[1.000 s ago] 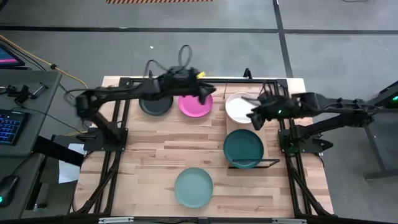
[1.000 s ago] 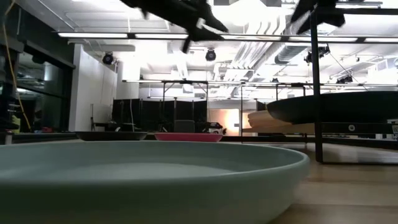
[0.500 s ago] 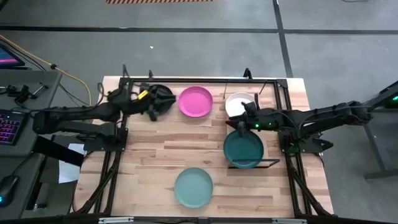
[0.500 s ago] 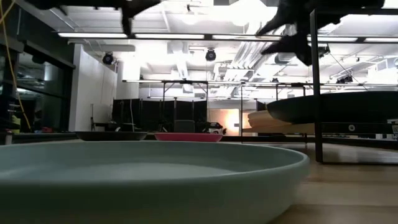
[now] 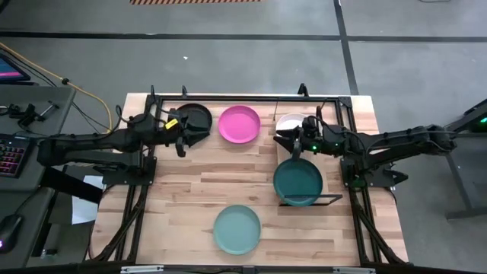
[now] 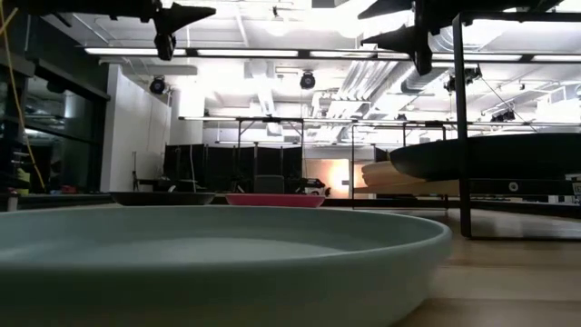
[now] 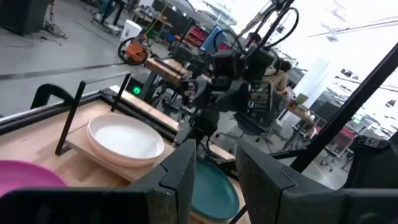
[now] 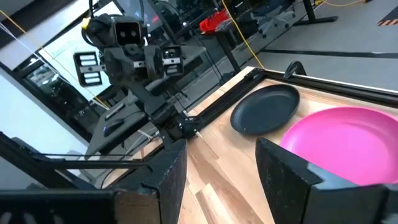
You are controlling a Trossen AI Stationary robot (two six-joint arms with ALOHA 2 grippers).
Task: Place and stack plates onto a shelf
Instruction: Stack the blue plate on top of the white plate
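The black plate and the magenta pink plate lie flat on the tabletop at the far side. The cream white plate lies on the light-wood shelf board, and a peach rim shows under it. The dark green plate lies nearer, inside the dark wire frame. The light teal plate lies near the front edge. My left gripper is open and empty, just near-left of the black plate. My right gripper is open and empty, above the gap between the cream and green plates.
A black metal rig frame runs along the table's far edge and down both sides. A desk with a keyboard stands off the table's left. Bare plank tabletop lies between the plates.
My left gripper has drawn back from above the pink plate toward the table's left edge and now hangs beside the black plate. My right gripper has moved from over the cream plate a little toward the table's left. No plate has moved.
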